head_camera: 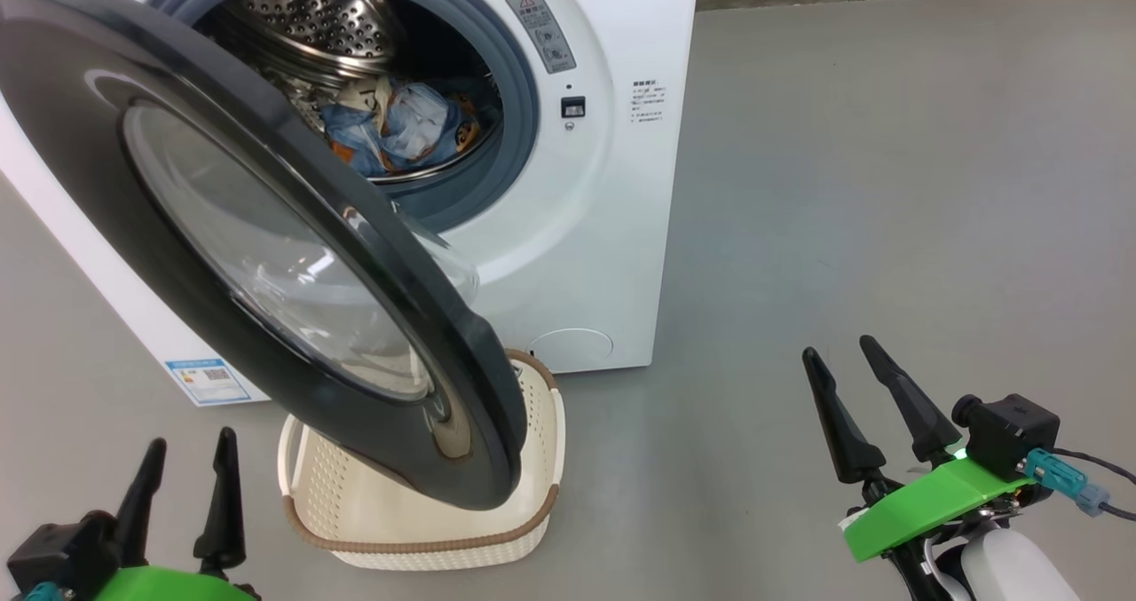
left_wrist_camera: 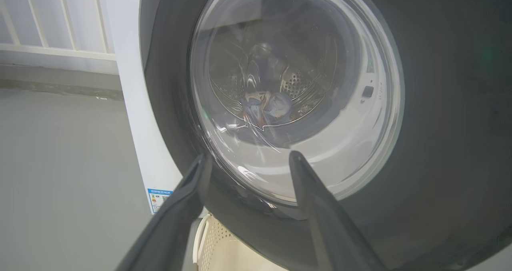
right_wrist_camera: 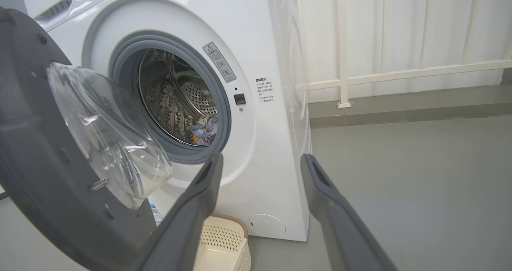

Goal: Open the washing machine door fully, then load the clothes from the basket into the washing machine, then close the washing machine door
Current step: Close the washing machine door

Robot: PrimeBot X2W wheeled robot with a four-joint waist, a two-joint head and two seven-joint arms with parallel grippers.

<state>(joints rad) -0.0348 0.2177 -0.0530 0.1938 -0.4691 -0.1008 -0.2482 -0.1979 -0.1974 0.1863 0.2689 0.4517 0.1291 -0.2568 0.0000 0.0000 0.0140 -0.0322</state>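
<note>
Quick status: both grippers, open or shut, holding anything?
Left gripper: open, holding nothing.
Right gripper: open, holding nothing.

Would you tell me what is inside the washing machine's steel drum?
Light blue clothes with orange print lie on the drum's floor; the black-rimmed round door hides the left part.

grey floor (head_camera: 887,184), perhaps white railing (right_wrist_camera: 340,43) behind

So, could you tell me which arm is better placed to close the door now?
Probably the left: the left gripper, open, points at the outer face of the washing machine door, while the right gripper sits off to its side.
</note>
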